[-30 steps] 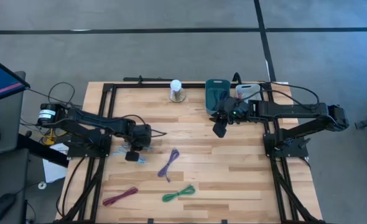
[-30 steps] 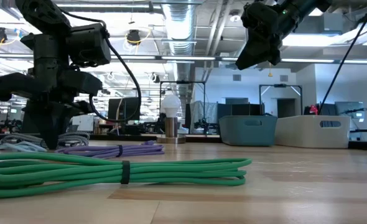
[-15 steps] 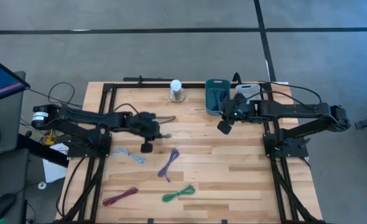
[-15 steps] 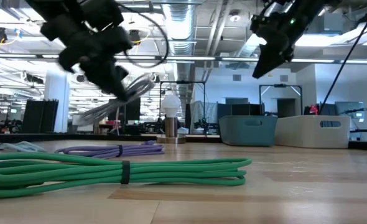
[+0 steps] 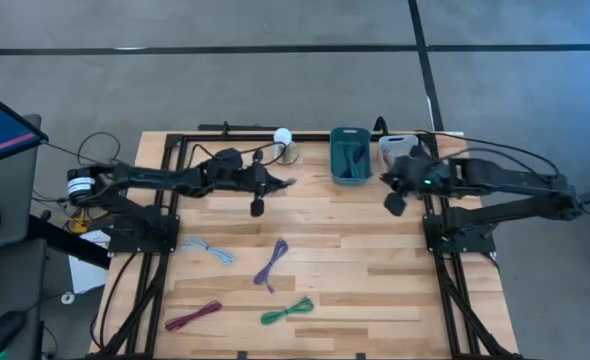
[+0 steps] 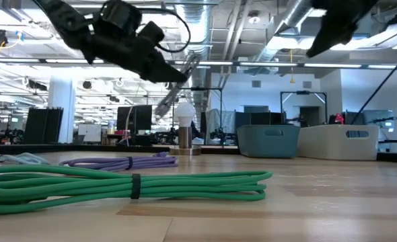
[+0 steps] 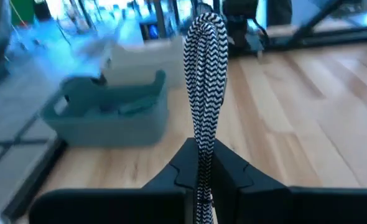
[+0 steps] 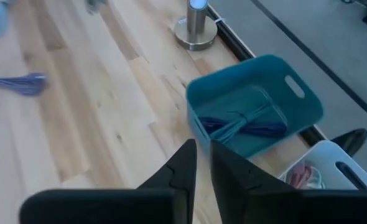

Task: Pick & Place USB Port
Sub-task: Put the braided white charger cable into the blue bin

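My left gripper [image 5: 273, 183] hangs above the table's far middle, shut on a bundled black-and-white braided USB cable [image 7: 202, 74]; the low view also shows this cable [image 6: 175, 91]. To its right stands a teal bin [image 5: 350, 155] holding a blue-purple cable [image 8: 252, 124]. My right gripper [image 8: 202, 158] hovers near the table's right edge [image 5: 393, 195]. It is all but shut, with nothing between its fingers. Light-blue [image 5: 207, 248], purple [image 5: 272, 262], maroon [image 5: 193, 316] and green [image 5: 287, 311] cable bundles lie on the tabletop. My left gripper pinches the braided cable bundle [image 7: 203, 158] between its two fingers, several strands together. The folded loop end [image 7: 203, 34] sticks out past the fingertips. The fingers lie nearly level, pointing toward the teal bin. The cable is lifted clear of the table, its end slanting down [image 6: 163, 106].
A white bin [image 5: 400, 150] with a red cable [image 8: 305, 175] stands right of the teal one. A small lamp-like post [image 5: 285, 146] stands at the far edge, close to my left gripper. Black frame rails run along the table's sides [image 5: 445, 280].
My left gripper has risen from the table's left part with the braided cable, lifting it clear. It has swung toward the far edge and right, toward the teal bin, tipping from pointing down to nearly level. My right gripper has drawn back from the teal bin toward the right edge.
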Controlling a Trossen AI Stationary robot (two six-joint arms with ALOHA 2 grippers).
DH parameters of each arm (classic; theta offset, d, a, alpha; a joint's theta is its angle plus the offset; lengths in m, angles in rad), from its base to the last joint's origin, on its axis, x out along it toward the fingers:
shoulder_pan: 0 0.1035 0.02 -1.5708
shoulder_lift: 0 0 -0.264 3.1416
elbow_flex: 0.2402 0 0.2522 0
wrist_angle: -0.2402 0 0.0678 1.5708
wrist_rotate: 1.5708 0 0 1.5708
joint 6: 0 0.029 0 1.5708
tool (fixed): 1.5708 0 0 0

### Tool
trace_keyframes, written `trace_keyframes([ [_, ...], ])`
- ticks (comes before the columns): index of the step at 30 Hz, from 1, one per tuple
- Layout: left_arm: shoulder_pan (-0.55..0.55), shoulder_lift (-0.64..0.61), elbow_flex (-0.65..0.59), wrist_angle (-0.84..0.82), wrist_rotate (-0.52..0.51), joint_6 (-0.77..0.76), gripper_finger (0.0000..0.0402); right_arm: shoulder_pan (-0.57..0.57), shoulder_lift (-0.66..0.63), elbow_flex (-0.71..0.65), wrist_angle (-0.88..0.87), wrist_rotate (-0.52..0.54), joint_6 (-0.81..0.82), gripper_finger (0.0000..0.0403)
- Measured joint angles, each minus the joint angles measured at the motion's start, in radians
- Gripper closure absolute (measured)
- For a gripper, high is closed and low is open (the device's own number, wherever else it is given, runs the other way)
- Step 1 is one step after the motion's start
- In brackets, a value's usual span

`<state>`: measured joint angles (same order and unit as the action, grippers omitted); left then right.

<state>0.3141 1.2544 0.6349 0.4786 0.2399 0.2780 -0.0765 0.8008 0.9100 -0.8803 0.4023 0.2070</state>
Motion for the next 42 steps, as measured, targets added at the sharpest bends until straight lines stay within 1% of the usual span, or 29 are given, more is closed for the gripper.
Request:
trace_keyframes([
  [2, 0.012, 0.055, 0.017, 0.057, 0.002, -0.001, 0.0384, 0.026, -0.046, 0.0, -0.017, 0.0, 0.0, 0.0371],
  [4, 0.02, 0.114, 0.06, 0.083, 0.003, -0.001, 0.0384, 0.052, -0.085, 0.0, -0.028, 0.0, 0.0, 0.0375],
  [11, 0.03, 0.309, 0.316, 0.101, 0.003, -0.006, 0.0384, 0.136, -0.189, -0.001, -0.097, 0.009, 0.024, 0.0389],
  [15, 0.053, 0.398, 0.434, 0.112, 0.002, -0.042, 0.0384, 0.182, -0.249, -0.072, -0.101, 0.019, 0.06, 0.0394],
  [18, 0.08, 0.46, 0.503, 0.132, 0.0, -0.1, 0.0384, 0.211, -0.301, -0.168, -0.096, 0.019, 0.103, 0.0395],
  [19, 0.09, 0.479, 0.526, 0.145, 0.001, -0.132, 0.0384, 0.219, -0.313, -0.176, -0.099, 0.015, 0.1, 0.0395],
  [21, 0.108, 0.523, 0.576, 0.192, 0.004, -0.196, 0.0384, 0.232, -0.317, -0.157, -0.059, 0.01, 0.089, 0.0394],
  [24, 0.126, 0.593, 0.646, 0.237, 0.03, -0.26, 0.0384, 0.248, -0.336, -0.163, -0.086, 0.006, 0.087, 0.0395],
  [28, 0.125, 0.678, 0.738, 0.241, 0.035, -0.323, 0.0384, 0.256, -0.353, -0.161, -0.078, 0.004, 0.087, 0.0396],
  [33, 0.124, 0.764, 0.816, 0.239, 0.041, -0.371, 0.0384, 0.256, -0.358, -0.161, -0.076, 0.003, 0.087, 0.0396],
  [38, 0.133, 0.808, 0.855, 0.241, 0.037, -0.443, 0.0385, 0.256, -0.357, -0.161, -0.076, 0.003, 0.087, 0.0396],
  [42, 0.135, 0.821, 0.86, 0.237, -0.009, -0.466, 0.0385, 0.256, -0.356, -0.161, -0.076, 0.003, 0.086, 0.0396],
])
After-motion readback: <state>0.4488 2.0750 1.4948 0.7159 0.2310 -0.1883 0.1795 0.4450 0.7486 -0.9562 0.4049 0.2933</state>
